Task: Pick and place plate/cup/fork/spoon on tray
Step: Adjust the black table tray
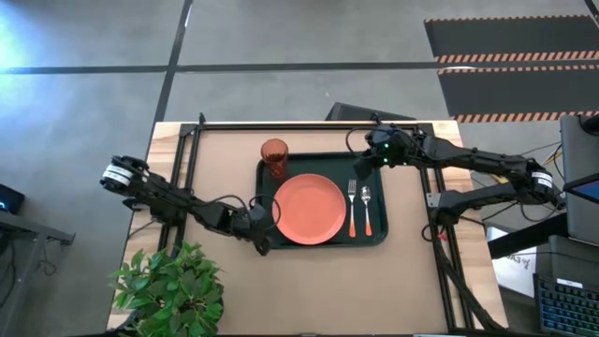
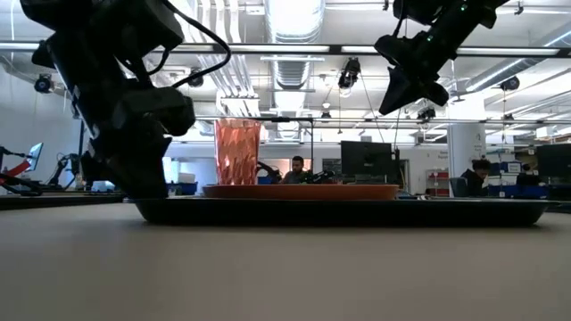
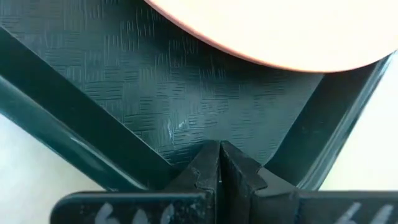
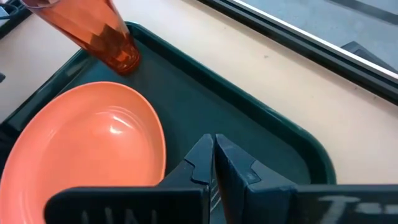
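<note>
Plant: potted green plant (image 1: 173, 285) at the table's (image 1: 309, 290) near-left corner, well apart from the tray.
Left gripper: left gripper (image 1: 263, 245) low at the tray's near-left corner, fingers pressed together, pinching nothing; in its wrist view the closed fingertips (image 3: 219, 163) sit over the corner of the tray floor, the plate edge just beyond.
Tray: dark green tray (image 1: 267, 225) flat on the table, mid-table, holds all four items.
Cup: cup (image 1: 274, 157) upright in the tray's far-left corner, near the plate, contact unclear; nothing visible in it; in the low view it stands taller than the plate.
Plate: salmon plate (image 1: 308, 208) flat on the tray floor, left of centre, nothing on it.
Fork: fork (image 1: 352, 208) on the tray just right of the plate, tines toward the far edge, handle toward the near edge.
Spoon: spoon (image 1: 366, 210) just right of the fork, parallel to it, bowl toward the far edge; the two are apart.
Right gripper: right gripper (image 1: 372, 157) raised above the tray's far-right corner, fingers pressed together, holding nothing; the low view shows it well above the tray.
</note>
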`<action>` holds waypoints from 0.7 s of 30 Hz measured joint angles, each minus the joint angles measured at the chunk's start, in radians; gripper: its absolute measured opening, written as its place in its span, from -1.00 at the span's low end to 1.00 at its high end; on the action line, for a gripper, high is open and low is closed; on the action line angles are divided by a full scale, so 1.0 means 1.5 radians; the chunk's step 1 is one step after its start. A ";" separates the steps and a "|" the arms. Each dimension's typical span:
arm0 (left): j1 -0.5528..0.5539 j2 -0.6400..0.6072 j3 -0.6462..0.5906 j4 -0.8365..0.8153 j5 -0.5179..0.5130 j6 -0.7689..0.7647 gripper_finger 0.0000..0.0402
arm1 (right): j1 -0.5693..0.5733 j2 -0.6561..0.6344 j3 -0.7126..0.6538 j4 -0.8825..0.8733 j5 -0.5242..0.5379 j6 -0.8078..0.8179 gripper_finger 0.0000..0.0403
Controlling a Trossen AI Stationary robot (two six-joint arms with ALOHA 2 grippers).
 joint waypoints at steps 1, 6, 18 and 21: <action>-0.002 0.000 0.001 -0.013 0.004 -0.002 -1.00 | 0.000 0.000 0.000 0.000 0.000 0.000 -0.96; -0.007 -0.003 0.001 -0.034 0.014 -0.020 -1.00 | 0.000 0.000 0.000 0.000 0.000 0.000 -0.96; -0.045 -0.002 0.006 -0.043 0.028 -0.089 -1.00 | -0.001 0.000 0.000 0.000 0.001 -0.015 -0.96; -0.052 -0.002 0.008 -0.044 0.028 -0.100 -1.00 | -0.001 0.000 0.000 0.000 0.001 -0.017 -0.96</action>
